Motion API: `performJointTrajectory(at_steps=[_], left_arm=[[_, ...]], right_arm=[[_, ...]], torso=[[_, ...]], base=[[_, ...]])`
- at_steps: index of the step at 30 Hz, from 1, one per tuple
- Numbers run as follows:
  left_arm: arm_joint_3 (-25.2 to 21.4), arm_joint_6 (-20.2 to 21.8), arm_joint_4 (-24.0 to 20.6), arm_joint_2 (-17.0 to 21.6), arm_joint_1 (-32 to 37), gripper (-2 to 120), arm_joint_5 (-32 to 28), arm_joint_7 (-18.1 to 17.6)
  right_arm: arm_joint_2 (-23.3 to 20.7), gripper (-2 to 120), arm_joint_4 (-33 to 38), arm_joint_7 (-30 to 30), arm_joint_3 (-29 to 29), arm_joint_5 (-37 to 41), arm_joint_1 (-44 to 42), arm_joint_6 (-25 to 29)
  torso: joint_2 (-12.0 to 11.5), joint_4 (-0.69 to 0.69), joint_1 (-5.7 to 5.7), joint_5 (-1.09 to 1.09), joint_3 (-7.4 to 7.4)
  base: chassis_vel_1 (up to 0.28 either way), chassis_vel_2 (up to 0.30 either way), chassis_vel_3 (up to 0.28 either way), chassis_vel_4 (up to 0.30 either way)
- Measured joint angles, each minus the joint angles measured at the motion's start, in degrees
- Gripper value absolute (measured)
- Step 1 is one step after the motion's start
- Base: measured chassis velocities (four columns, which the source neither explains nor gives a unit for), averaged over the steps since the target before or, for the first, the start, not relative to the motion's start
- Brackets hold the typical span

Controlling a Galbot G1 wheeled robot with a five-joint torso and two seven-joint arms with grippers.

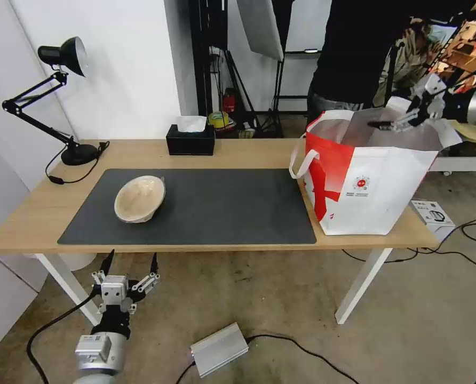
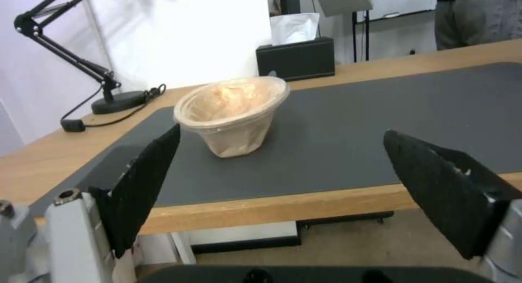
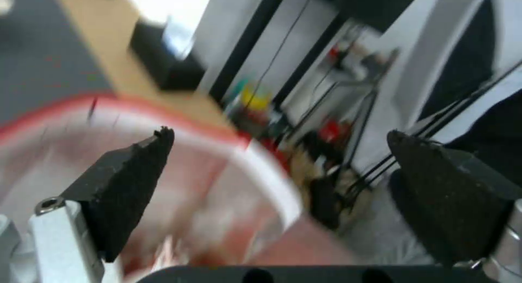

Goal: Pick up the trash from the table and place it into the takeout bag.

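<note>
On mat [image 1: 206, 210], pulp bowl [image 1: 140, 198] tilted leftward

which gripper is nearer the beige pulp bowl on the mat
Left. The left gripper is open in front of the table's front edge, just before the beige pulp bowl. The right gripper is open over the white-and-red takeout bag.

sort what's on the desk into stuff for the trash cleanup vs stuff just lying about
For the job: beige pulp bowl tilted on the grey mat; takeout bag; open right gripper over it.
Lying about: black tissue box, desk lamp.
</note>
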Motion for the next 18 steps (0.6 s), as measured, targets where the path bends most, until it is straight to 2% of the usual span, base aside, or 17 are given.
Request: performJointTrajectory(at_steps=[2, 5, 6, 8, 11, 12, 15, 16, 18], left_arm=[[0.0, 0.0, -0.1, 0.0, 0.1, 100, 0.0, 0.0], [-0.1, 0.0, -0.2, 0.0, 0.2, 100, 0.0, 0.0], [-0.1, 0.0, -0.3, 0.0, 0.4, 100, 0.0, 0.0], [-0.1, 0.0, -0.3, 0.0, 0.4, 100, 0.0, 0.0], [-0.2, 0.0, -0.5, 0.1, 0.4, 100, 0.0, 0.0], [-0.2, 0.0, -0.5, 0.1, 0.4, 100, 0.0, 0.0], [-0.2, 0.1, -0.5, 0.0, 0.4, 100, 0.0, 0.0], [-0.2, 0.1, -0.5, 0.0, 0.4, 100, 0.0, 0.0], [-0.2, 0.1, -0.5, -0.1, 0.5, 100, 0.0, 0.0]], right_arm=[[0.2, 100, 2.3, 4.2, -0.1, 2.4, 0.0, 0.0], [0.4, 100, 4.1, 7.3, -0.2, 3.9, 0.1, 0.0], [0.6, 100, 5.9, 10.5, -0.3, 5.4, 0.2, 0.0], [0.7, 100, 6.8, 12.0, -0.3, 6.2, 0.2, 0.0], [0.8, 100, 11.5, 19.7, -0.5, 10.0, 0.2, 0.0], [0.8, 100, 11.5, 19.7, -0.5, 10.0, 0.2, 0.0], [0.1, 100, 17.7, 29.5, -0.1, 14.3, -1.4, -0.9], [0.1, 100, 17.7, 29.5, -0.1, 14.3, -1.4, -0.9], [-0.5, 100, 21.3, 33.8, 2.0, 16.2, -3.7, -1.6]], torso=[[0.0, 0.00, 0.00, 0.00, 0.00], [0.0, 0.00, 0.00, 0.00, 0.00], [0.0, 0.00, 0.00, 0.00, 0.00], [0.0, 0.01, 0.00, 0.00, 0.00], [0.0, 0.01, 0.00, -0.01, 0.00], [0.0, 0.01, 0.00, -0.01, 0.00], [0.0, 0.01, 0.00, -0.01, 0.00], [0.0, 0.01, 0.00, -0.01, 0.00], [0.0, 0.01, 0.00, 0.00, 0.00]], base=[[0.000, 0.000, 0.000, 0.000], [0.000, 0.000, 0.000, 0.000], [0.000, 0.000, 0.000, 0.000], [0.000, 0.000, 0.000, 0.000], [0.000, 0.000, 0.000, 0.000], [0.000, 0.000, 0.000, 0.000], [0.000, 0.000, 0.000, 0.000], [0.000, 0.000, 0.000, 0.000], [0.000, 0.000, 0.000, 0.000]])
